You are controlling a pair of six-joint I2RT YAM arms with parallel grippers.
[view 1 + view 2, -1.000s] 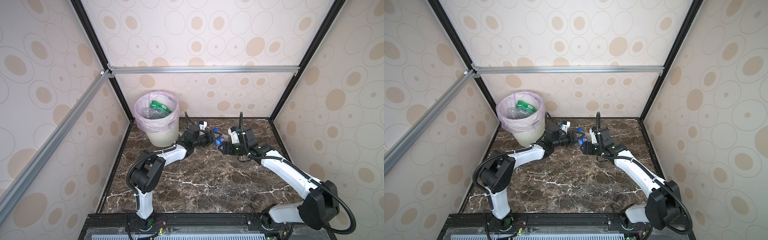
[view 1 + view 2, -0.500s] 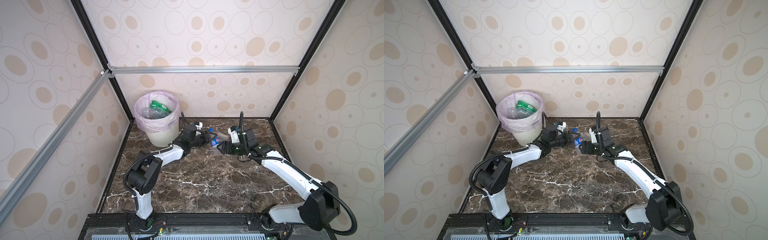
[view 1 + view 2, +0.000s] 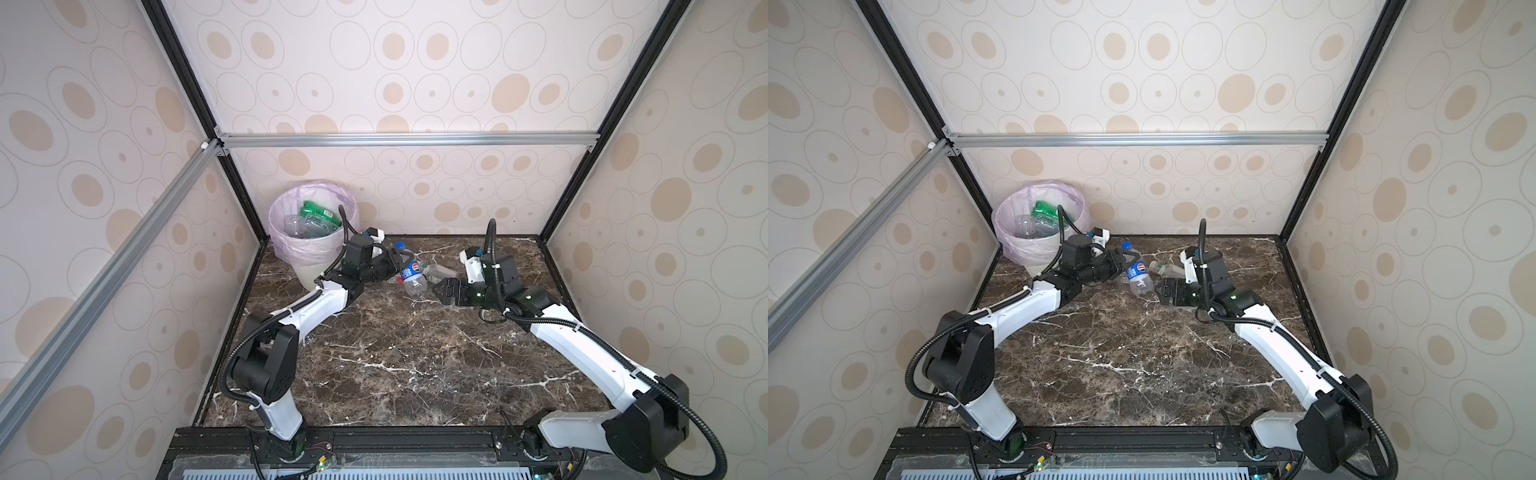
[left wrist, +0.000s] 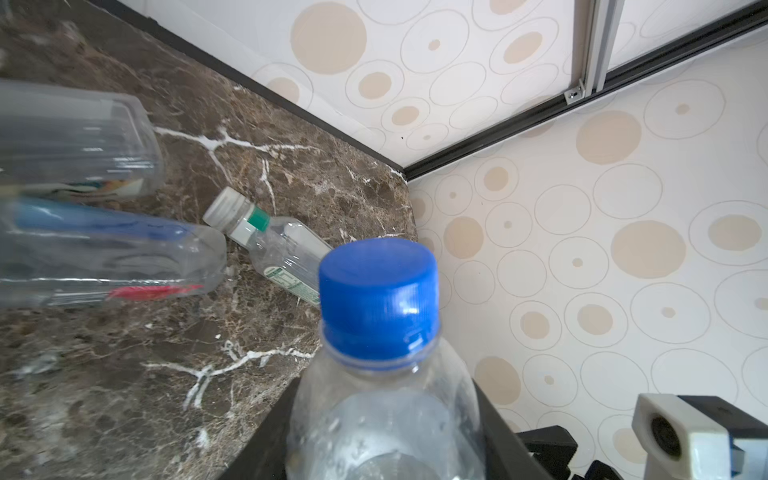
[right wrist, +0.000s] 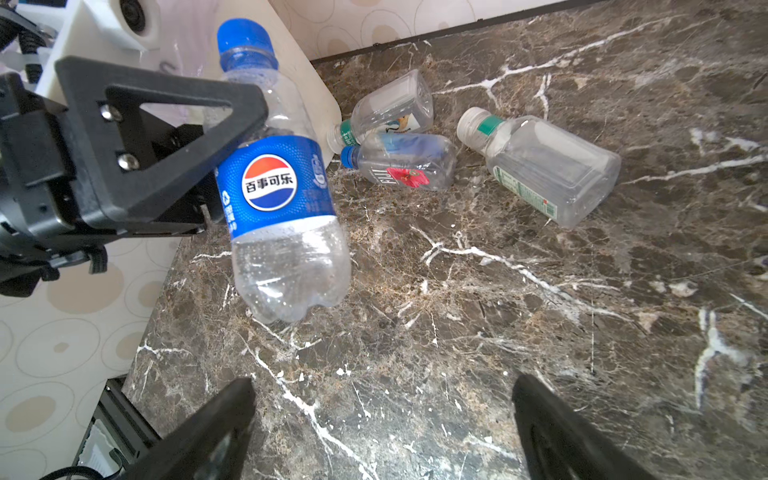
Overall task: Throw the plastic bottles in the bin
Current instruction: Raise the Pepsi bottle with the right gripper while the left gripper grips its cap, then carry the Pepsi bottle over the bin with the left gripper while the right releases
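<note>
The marble table (image 3: 415, 353) is bare at its near edge. Past the middle, the right end effector (image 5: 382, 395) is released, its jaws spread wide and empty, pointing at a Pepsi bottle (image 5: 274, 187) just in front of it and apart from it. The left end effector (image 3: 397, 262) is clenched on that bottle's upper part, above the blue label. The blue cap points toward the back wall and the base tilts down toward the right end effector. I cannot tell whether the base touches the table.

Behind it, three more plastic bottles lie on their sides. A white-capped square bottle (image 5: 544, 166) lies alone. A FIJI bottle (image 5: 403, 164) and a clear bottle (image 5: 390, 104) lie side by side, necks toward the foot of the bin (image 3: 305, 276).

The bin stands in the far left corner, lined with a pink bag (image 3: 291, 245). It holds clear bottles and a green bottle (image 3: 318, 210).
</note>
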